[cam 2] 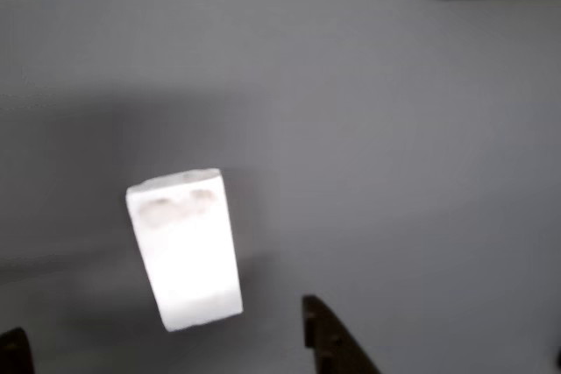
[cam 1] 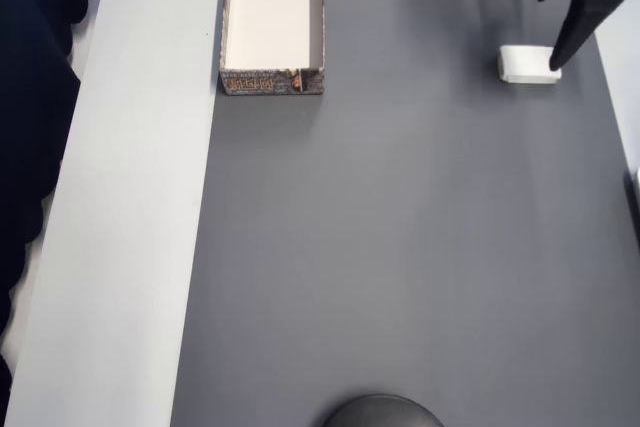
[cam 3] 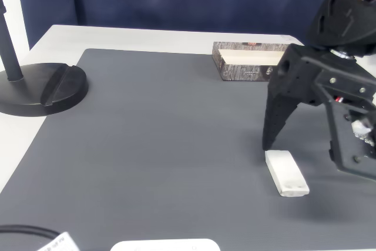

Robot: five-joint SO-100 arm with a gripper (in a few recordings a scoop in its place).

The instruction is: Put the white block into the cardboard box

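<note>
The white block (cam 1: 527, 64) lies flat on the grey mat at the far right of the overhead view, well apart from the cardboard box (cam 1: 272, 79) at the top left, whose cream inside holds nothing. My black gripper (cam 1: 549, 31) is open and hangs just over the block, one fingertip touching or nearly touching its right end. Through the wrist camera the block (cam 2: 186, 247) lies between and just ahead of my two fingertips (cam 2: 329, 339). From the side, the gripper (cam 3: 305, 154) straddles the block (cam 3: 286, 173), with the box (cam 3: 247, 72) further back.
A dark grey mat (cam 1: 400, 247) covers most of the white table (cam 1: 130, 197). A black round stand base (cam 3: 44, 86) sits at the left. A flat white object (cam 3: 164, 245) lies at the near edge.
</note>
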